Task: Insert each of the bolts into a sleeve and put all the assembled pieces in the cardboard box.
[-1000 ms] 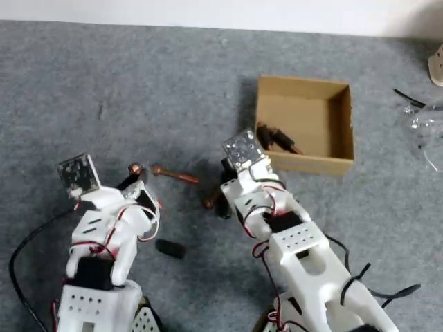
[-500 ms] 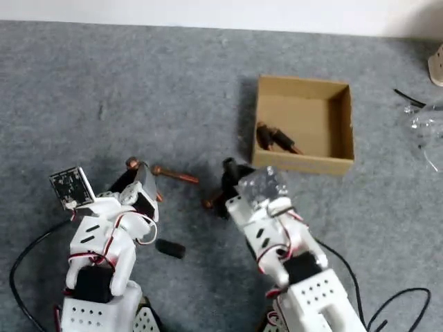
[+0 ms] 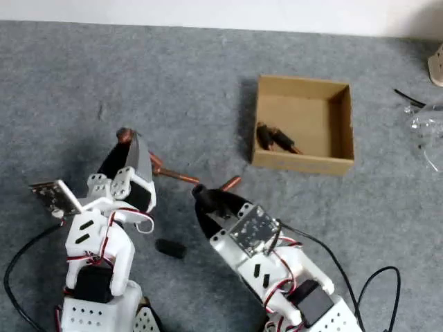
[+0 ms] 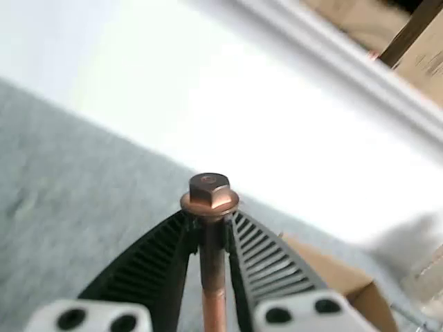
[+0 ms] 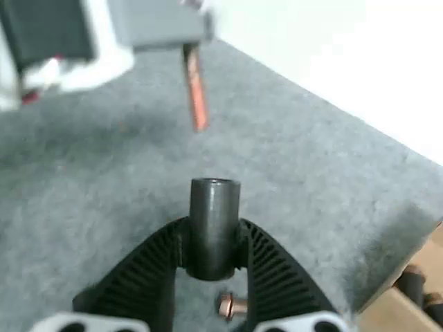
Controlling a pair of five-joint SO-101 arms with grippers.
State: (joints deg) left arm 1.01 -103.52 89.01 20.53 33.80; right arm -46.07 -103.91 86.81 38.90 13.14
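Observation:
My left gripper point(image 3: 129, 143) is shut on a copper bolt point(image 4: 210, 196), held clear of the carpet with its hex head point(image 3: 124, 134) past the fingertips. My right gripper point(image 3: 203, 196) is shut on a black sleeve point(image 5: 214, 223), open end up. In the right wrist view the held bolt's shank point(image 5: 195, 87) hangs beyond the sleeve, apart from it. Two loose bolts point(image 3: 177, 176) point(image 3: 232, 182) lie on the carpet between the arms, and a spare black sleeve point(image 3: 169, 248) lies nearer my bases. The cardboard box point(image 3: 302, 164) holds assembled pieces point(image 3: 274, 137).
Grey carpet covers the table. Clear plastic bits and black wires point(image 3: 419, 116) lie at the far right edge. A white wall borders the far side. The box corner point(image 4: 335, 272) shows behind the held bolt.
The left gripper has risen and swung away from me with the bolt. The right arm has drawn back toward its base and turned left with the sleeve, uncovering a loose bolt near the box.

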